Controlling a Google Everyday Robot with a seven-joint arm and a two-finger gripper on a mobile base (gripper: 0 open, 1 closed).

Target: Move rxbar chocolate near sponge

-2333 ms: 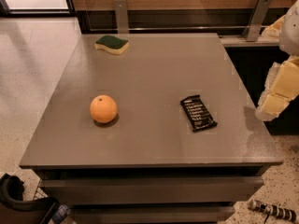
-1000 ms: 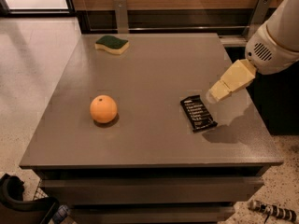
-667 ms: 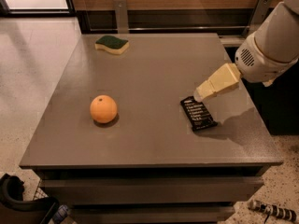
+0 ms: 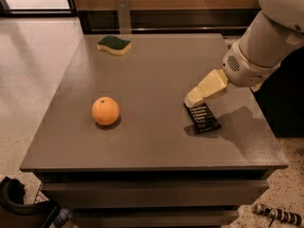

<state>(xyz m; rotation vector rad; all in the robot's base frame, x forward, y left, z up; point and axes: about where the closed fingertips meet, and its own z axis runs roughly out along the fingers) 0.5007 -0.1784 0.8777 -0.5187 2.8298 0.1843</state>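
Note:
The rxbar chocolate [image 4: 203, 118] is a flat black wrapper with white text, lying on the right part of the grey table [image 4: 156, 75]. The sponge [image 4: 114, 44], green on top and pale yellow below, lies at the table's far left corner. My gripper [image 4: 193, 99], cream-coloured, reaches in from the right and hangs just above the far end of the rxbar, its tip covering that end.
A round orange [image 4: 105, 110] sits at the table's front left. My white arm [image 4: 259, 46] fills the upper right. A wood-panelled wall and a metal post [image 4: 123, 14] stand behind the table. Speckled floor lies to the left.
My arm has swung in from the right edge of the table toward the left and down, so the gripper now sits over the far end of the rxbar. The objects have not moved.

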